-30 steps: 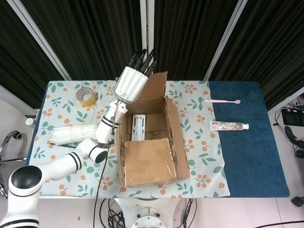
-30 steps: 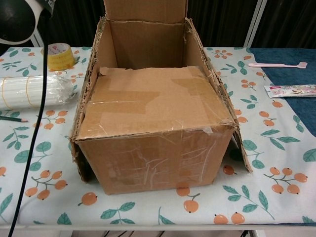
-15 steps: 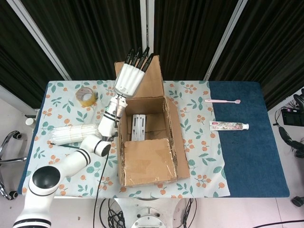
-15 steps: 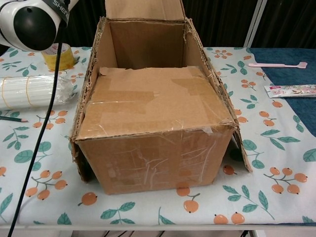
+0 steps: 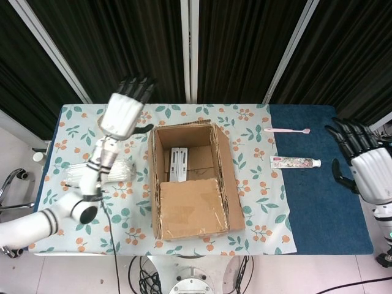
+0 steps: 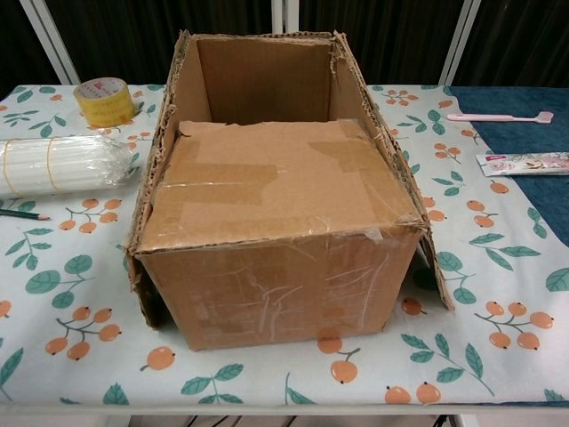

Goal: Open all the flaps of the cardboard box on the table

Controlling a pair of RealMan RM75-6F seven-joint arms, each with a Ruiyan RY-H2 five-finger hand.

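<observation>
The cardboard box (image 5: 190, 180) stands in the middle of the table, also filling the chest view (image 6: 276, 285). Its near flap (image 5: 191, 208) (image 6: 276, 182) lies folded in over the front half. The side flaps (image 5: 231, 177) lean outward. The far flap no longer shows above the back rim. Inside the back half I see a pale flat item (image 5: 178, 164). My left hand (image 5: 124, 113) hangs above the table left of the box, fingers apart, holding nothing. My right hand (image 5: 367, 165) hovers at the far right edge, fingers spread and empty. Neither hand shows in the chest view.
A tape roll (image 6: 102, 100) and a white bundle of sticks (image 6: 58, 165) lie left of the box, with a pencil (image 6: 18, 213) nearby. On the blue cloth (image 5: 318, 196) to the right lie a pink toothbrush (image 5: 286, 130) and a toothpaste tube (image 5: 295, 162).
My left hand has moved off the far flap and swung left, away from the box. The far flap has dropped back out of sight. My right hand has come into view at the right.
</observation>
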